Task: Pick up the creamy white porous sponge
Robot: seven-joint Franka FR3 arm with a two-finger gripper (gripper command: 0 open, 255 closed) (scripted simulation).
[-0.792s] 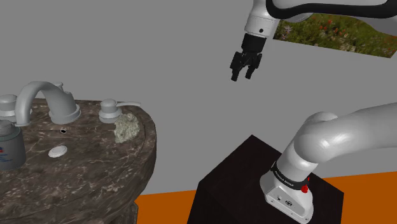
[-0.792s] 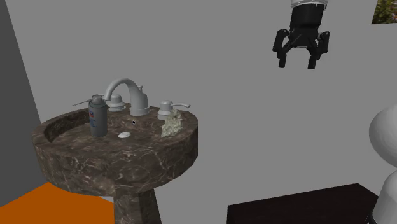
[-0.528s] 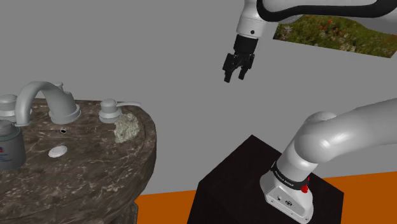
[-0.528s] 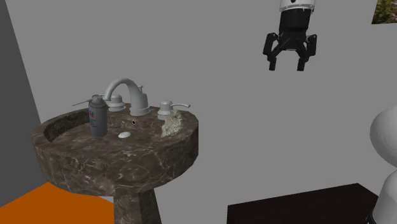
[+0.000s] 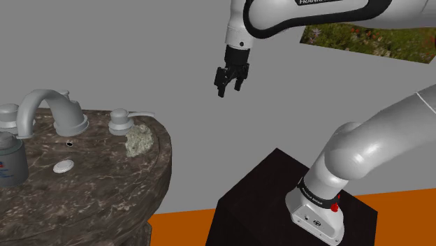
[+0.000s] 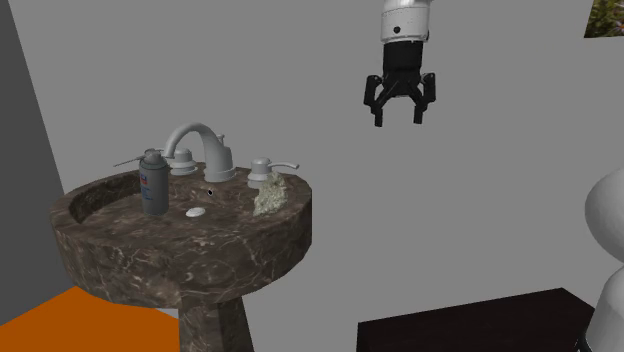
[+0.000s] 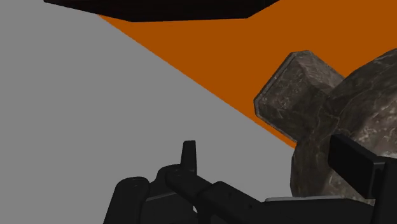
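The tool [image 5: 229, 78] hangs high, spread open and empty. The sponge [image 5: 138, 140] lies on the sink [image 5: 159, 168] rim, just beside a handle [image 5: 120, 123]. It is best to bring the tool above the sponge first, then descend straight, avoiding the handle.

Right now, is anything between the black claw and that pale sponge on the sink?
No. In the shoulder view, only open air against the grey wall separates gripper and sponge.

Shoulder view: beside stand [image 5: 258, 203], facing sink [image 5: 105, 189]. Second exterior: farther back, similar heading, sharing sink. Wrist: looking down.
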